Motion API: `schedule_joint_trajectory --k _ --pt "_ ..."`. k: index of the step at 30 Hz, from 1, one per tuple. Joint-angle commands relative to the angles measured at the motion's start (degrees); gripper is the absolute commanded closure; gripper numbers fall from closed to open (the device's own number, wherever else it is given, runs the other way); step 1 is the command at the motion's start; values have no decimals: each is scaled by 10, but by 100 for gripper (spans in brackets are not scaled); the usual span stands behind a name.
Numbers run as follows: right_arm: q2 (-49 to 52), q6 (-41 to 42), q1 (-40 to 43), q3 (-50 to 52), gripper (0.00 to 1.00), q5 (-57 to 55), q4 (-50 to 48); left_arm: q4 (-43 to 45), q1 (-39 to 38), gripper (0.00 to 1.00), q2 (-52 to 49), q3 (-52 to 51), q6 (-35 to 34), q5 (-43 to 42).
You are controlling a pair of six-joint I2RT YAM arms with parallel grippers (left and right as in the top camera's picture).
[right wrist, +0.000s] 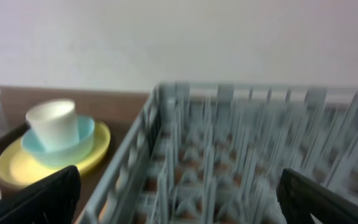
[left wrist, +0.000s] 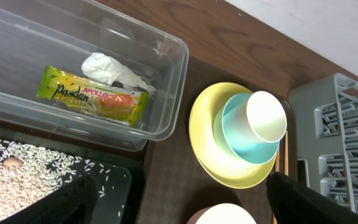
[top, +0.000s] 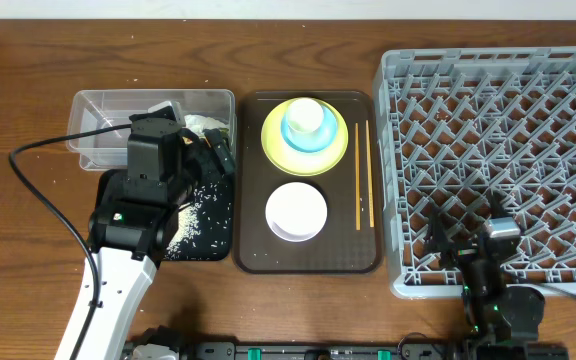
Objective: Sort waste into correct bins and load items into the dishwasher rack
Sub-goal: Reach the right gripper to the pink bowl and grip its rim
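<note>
Clear tub (left wrist: pixel 174 74) holds wrapper (left wrist: pixel 92 96) and tissue (left wrist: pixel 114 70); left pincer (left wrist: pixel 185 202) and right pincer (right wrist: pixel 179 199) gape

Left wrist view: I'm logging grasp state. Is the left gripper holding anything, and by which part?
Nothing is held. The left gripper has its fingers spread wide with nothing between them; the snack wrapper and tissue lie loose in the clear tub.

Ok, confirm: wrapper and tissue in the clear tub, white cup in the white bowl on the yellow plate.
Wrong bowl: the white cup sits in the light blue bowl on the yellow plate, as the left wrist view shows. The rest stands.
</note>
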State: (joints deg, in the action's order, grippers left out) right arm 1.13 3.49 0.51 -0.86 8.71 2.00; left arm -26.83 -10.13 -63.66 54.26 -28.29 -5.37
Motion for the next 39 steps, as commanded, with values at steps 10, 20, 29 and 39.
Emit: schedule_joint_trajectory --k 10,20,29,39 --pt "237 42 -6 -313 1 89 223 -2 3 11 -3 10 5 5" --pt "584 46 -62 -640 1 271 467 -2 2 10 -3 10 5 5" --pt "730 124 -198 -650 36 303 313 -2 2 10 -3 10 5 5" --pt "840 134 -367 -650 81 92 304 -2 2 10 -3 10 5 5"
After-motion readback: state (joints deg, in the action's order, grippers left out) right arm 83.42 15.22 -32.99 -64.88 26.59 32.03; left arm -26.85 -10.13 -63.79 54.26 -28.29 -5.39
